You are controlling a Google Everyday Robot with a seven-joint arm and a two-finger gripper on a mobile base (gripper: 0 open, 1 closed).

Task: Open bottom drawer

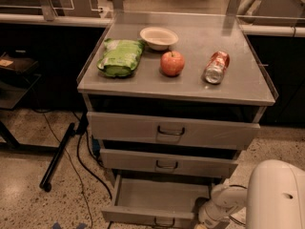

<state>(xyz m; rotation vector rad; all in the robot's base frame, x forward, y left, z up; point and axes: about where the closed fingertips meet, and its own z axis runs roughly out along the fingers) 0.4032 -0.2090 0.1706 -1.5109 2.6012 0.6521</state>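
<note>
The bottom drawer (157, 197) of the grey metal cabinet stands pulled out, its plain grey tray interior showing. Its small dark loop handle (163, 222) is at the front centre, near the lower edge of the camera view. The gripper (202, 218) is at the drawer's front right corner, on the end of the white arm (228, 199). The top drawer (171, 131) and the middle drawer (167, 163) above it are shut.
On the cabinet top lie a green bag (119, 57), a white bowl (158, 36), a red apple (172, 63) and a tipped soda can (217, 67). A dark pole (57, 157) and cables (86, 166) lie on the floor to the left. My white body (276, 194) fills the lower right.
</note>
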